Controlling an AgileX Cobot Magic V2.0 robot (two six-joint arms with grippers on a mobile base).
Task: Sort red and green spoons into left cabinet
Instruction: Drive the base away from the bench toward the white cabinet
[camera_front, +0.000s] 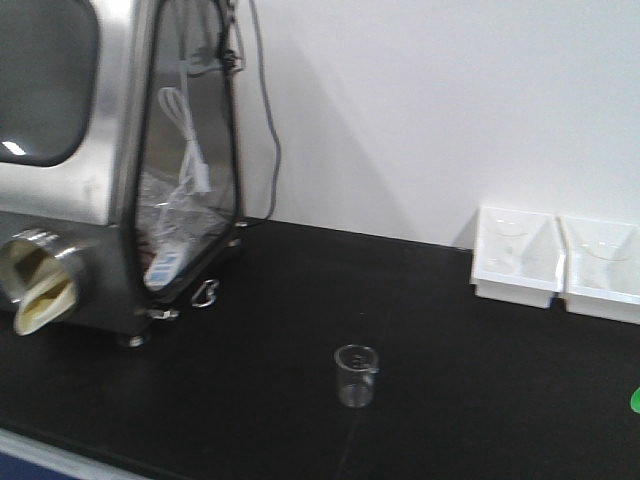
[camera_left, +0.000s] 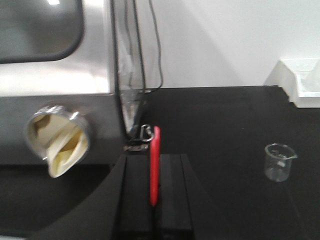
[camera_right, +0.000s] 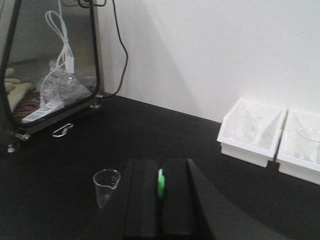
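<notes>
My left gripper (camera_left: 155, 165) is shut on a red spoon (camera_left: 155, 165), whose handle sticks out forward between the jaws toward the steel cabinet (camera_left: 55, 65) at the left. My right gripper (camera_right: 160, 182) is shut on a green spoon (camera_right: 160, 183), seen edge-on between its black jaws. In the front view a sliver of green (camera_front: 635, 400) shows at the right edge; neither gripper body is visible there. The cabinet (camera_front: 90, 170) stands at the left with a glass side door (camera_front: 190, 170) and a round port with a pale glove (camera_front: 40, 285).
A small clear beaker (camera_front: 357, 375) stands mid-counter; it also shows in the left wrist view (camera_left: 279, 161) and the right wrist view (camera_right: 106, 186). Two white trays (camera_front: 520, 255) holding glass beakers sit at the back right. A metal carabiner (camera_front: 205, 292) lies by the cabinet's foot. Black cables hang beside the cabinet.
</notes>
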